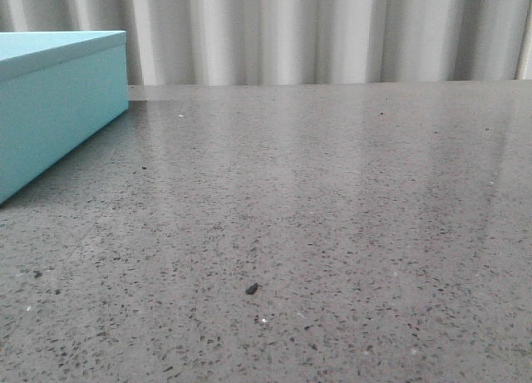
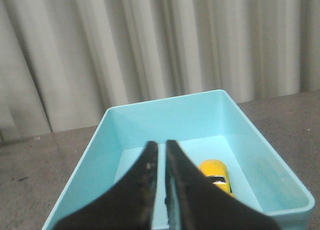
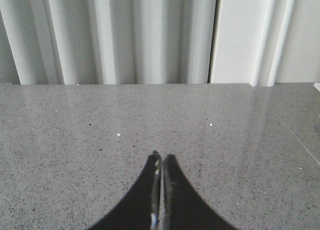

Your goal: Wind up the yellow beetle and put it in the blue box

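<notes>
Left gripper [image 2: 162, 147] has its fingers nearly together, holding nothing, poised over the open blue box [image 2: 130, 121], and the yellow beetle [image 2: 216, 173] sits on the box floor just beyond them. Right gripper [image 3: 162, 160] is pinched together and empty above the speckled grey table [image 3: 240, 155], pale curtain [image 3: 125, 35] behind.

The glossy yellow beetle [image 2: 216, 173] is lying on the floor of the open blue box [image 2: 150, 121], which is sitting at the counter's left edge.
</notes>
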Controlling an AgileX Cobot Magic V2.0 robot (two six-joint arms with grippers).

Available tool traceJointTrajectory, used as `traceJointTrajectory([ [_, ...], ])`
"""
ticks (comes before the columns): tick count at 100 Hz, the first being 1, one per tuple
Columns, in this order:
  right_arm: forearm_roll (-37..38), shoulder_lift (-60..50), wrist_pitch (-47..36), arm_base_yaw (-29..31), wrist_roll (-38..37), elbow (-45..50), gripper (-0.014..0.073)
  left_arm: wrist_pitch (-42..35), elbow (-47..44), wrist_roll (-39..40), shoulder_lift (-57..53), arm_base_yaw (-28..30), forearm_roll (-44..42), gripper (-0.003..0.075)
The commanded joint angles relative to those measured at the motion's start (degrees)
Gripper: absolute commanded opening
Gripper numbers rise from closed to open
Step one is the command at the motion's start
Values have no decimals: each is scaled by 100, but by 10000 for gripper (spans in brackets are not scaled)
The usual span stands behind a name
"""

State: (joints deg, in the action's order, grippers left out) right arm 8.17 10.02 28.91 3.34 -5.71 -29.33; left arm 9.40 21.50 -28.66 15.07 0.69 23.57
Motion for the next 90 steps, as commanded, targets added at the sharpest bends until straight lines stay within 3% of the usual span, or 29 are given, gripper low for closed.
traceJointTrajectory([
  [1,99,77,-637,2,28,-31,-61,-574,-99,5,-259,0,117,-21],
  [32,99,77,-2387,2,28,1210,-61,-574,-633,5,-702,0,536,-21],
  [55,-1009,77,-2638,2,19,2214,-62,-766,-938,5,-702,0,1072,-21],
  [90,-1010,77,-2742,2,19,2584,-62,-766,-1072,5,-702,0,1100,-21],
])
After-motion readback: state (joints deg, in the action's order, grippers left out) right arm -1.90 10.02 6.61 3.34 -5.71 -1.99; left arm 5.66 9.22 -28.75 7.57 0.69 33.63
